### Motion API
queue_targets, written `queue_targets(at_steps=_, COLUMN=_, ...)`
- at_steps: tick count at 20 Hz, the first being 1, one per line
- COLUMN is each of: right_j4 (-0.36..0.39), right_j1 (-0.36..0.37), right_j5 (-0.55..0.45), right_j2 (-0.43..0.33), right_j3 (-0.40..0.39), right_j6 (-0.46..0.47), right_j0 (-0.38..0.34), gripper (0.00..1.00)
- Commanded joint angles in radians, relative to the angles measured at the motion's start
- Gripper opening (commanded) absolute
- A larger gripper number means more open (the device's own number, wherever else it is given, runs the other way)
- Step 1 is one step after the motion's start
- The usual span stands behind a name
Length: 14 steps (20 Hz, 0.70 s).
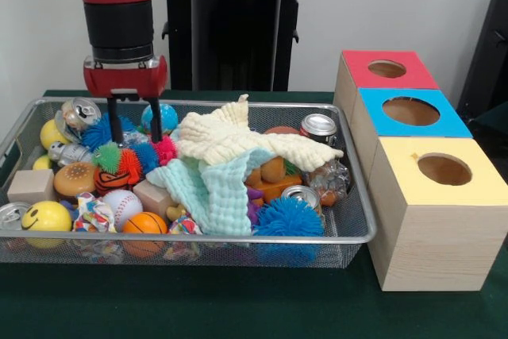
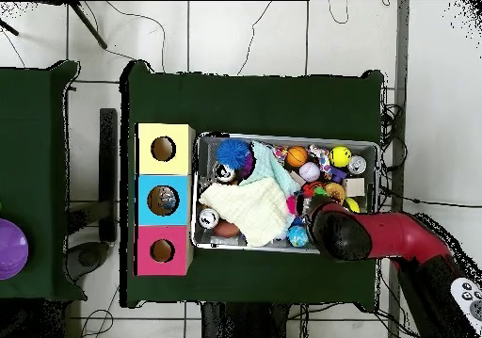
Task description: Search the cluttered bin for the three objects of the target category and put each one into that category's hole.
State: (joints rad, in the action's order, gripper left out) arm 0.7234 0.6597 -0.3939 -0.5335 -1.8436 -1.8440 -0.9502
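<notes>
The wire mesh bin [image 1: 349, 232] on the green counter [image 1: 198, 307] is full: a cream cloth [image 1: 230, 139] and a mint cloth [image 1: 213, 188] lie in the middle, with balls, spiky toys, wooden blocks and small metal cans [image 1: 319, 126] around them. The pincer [image 1: 135, 123] hangs in the far-left part of the bin, its two fingers apart and holding nothing. Beside the bin stand three wooden boxes with holes: red [image 1: 387, 69], blue [image 1: 410, 111], yellow [image 1: 443, 170].

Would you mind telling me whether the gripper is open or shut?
Open: the gripper shows its two fingers apart, nothing between them.
</notes>
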Motion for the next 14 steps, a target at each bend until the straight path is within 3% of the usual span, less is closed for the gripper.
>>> queue_targets(at_steps=1, right_j4=-0.013, right_j1=-0.069, right_j5=-0.194, right_j2=-0.070, right_j3=0.124, right_j6=0.225, right_j0=-0.012, gripper=1.00)
queue_targets(at_steps=9, right_j4=-0.018, right_j1=-0.090, right_j5=-0.243, right_j2=-0.111, right_j3=0.148, right_j6=0.271, right_j0=-0.044, gripper=1.00)
queue_targets(at_steps=14, right_j4=-0.006, right_j1=-0.061, right_j5=-0.219, right_j2=-0.109, right_j3=0.100, right_j6=0.223, right_j0=-0.056, gripper=1.00)
